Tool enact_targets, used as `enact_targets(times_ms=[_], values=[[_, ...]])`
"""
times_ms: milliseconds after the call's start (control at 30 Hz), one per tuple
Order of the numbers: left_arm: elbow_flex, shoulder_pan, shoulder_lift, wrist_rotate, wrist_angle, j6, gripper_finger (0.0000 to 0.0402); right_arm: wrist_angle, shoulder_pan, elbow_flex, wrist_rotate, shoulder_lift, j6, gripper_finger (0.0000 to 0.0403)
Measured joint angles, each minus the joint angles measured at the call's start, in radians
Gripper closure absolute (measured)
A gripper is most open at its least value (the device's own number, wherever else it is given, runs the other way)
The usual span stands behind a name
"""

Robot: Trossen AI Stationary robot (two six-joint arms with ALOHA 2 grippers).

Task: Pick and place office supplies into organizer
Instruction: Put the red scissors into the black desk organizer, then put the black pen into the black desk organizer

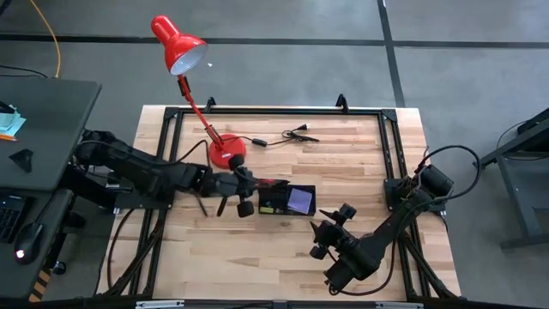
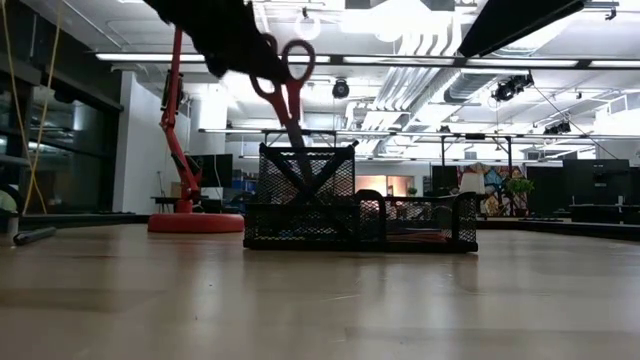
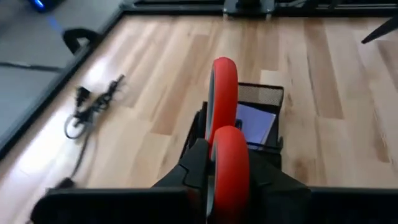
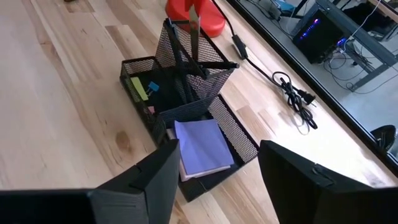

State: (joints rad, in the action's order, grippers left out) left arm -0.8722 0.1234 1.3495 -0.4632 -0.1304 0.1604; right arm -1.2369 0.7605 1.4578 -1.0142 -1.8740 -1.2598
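A red desk lamp (image 1: 193, 81) stands on the wooden table (image 1: 214, 249), a black cable (image 1: 287, 135) near its base.

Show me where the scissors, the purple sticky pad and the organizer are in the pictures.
scissors (image 2: 285, 75): low view, on the red handle loops.
purple sticky pad (image 4: 202, 148): right wrist view, middle of its top sheet.
organizer (image 2: 300, 225): low view, on its black mesh front wall.

floor: grey concrete (image 1: 283, 21) with dark seams, upper frame | surface (image 1: 360, 159): pale wood planks, centre | dark desk (image 1: 43, 129): left edge | ceiling: strip lights (image 2: 400, 62), exposed ducts, upper low view
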Motion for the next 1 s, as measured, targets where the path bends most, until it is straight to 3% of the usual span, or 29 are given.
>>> enact_targets(times_ms=[133,333,633,867,1000], values=[[0.0,-0.058,0.015,0.108,-0.002,0.025,0.0371,0.006,-0.001,0.0,-0.001,-0.001,0.001,0.0196],[0.0,-0.106,0.028,0.114,-0.027,0.062,0.0355,0.011,-0.001,0.0,-0.008,-0.012,-0.005,0.0187],[0.0,-0.102,0.028,0.165,-0.038,0.071,0.0256,0.006,-0.008,0.0,-0.032,-0.02,-0.023,0.0171],[-0.001,-0.008,-0.048,0.307,-0.045,0.057,0.0219,0.011,-0.015,0.0,-0.058,-0.025,-0.023,0.0172],[0.0,0.117,-0.094,0.25,-0.036,0.062,0.0224,0.013,-0.014,0.0,-0.067,-0.052,-0.023,0.0176]])
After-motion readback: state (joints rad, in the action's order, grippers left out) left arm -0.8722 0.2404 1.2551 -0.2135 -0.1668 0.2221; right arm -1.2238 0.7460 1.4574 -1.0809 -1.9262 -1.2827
